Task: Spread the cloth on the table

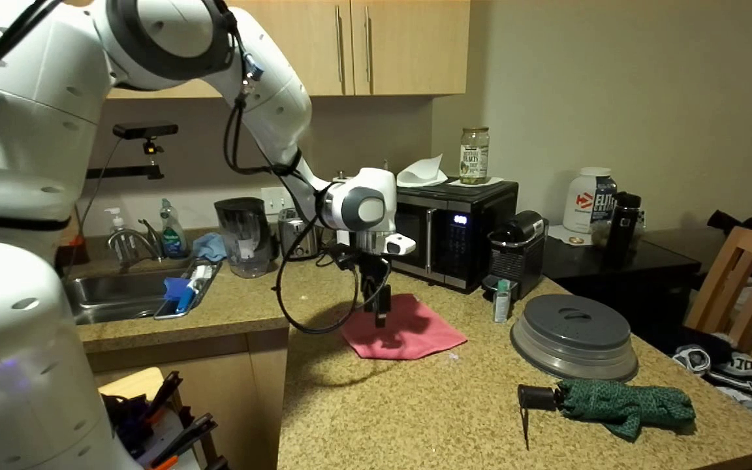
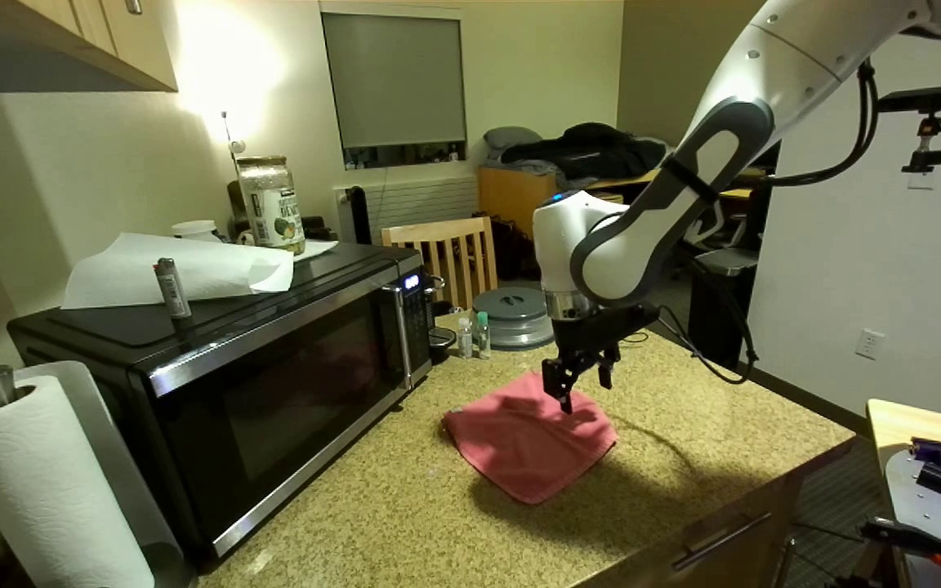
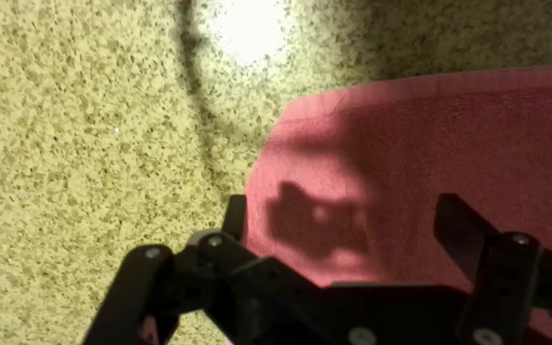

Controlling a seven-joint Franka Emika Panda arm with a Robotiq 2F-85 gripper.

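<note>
White jointed robot arm [image 1: 271,85]: nearest to us, it reaches over our work; its black cable loop [image 1: 314,332] hangs low, and if the arm goes down, this loop could brush and shift things.
Tan speckled granite-look countertop [image 1: 382,418]: it serves us as table; a descent too deep would end, we think, in a hard knock on it.
Pink-red soft fabric cloth [image 2: 532,453]: it lies on the countertop before the black microwave [image 2: 299,384], mostly flat; one corner is perhaps folded, we cannot be sure. If a wrong layer is pulled, it may bunch up.
Black two-finger gripper [image 3: 341,199]: it stands wide, holding nothing, above the cloth. If it closes too high, we expect it to catch only air.
Tall glass jar with brownish lid [image 1: 474,155]: closed; something yellowish shows low inside, we cannot tell what.
Small clear bottle with green cap [image 1: 501,305]: upright on the countertop; its content we cannot distinguish.
</note>
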